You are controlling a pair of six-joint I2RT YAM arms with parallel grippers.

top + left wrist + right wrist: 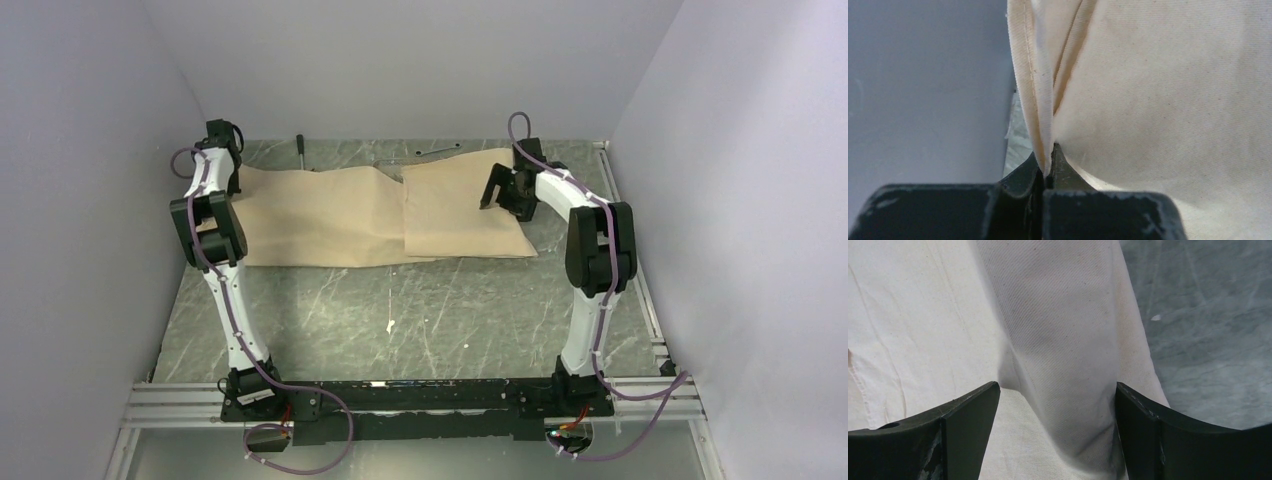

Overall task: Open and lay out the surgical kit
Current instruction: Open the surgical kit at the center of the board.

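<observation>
One wrist view shows wrap (1158,100) pinched.

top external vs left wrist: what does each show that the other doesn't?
Only top external: the right fingers open over the tan cloth where it is folded over, plus a dark-handled tool and a small wrench at the far edge. Only left wrist: close up, the left fingers shut on a fold at the stitched hem. Both: the cloth and some of the table.
</observation>
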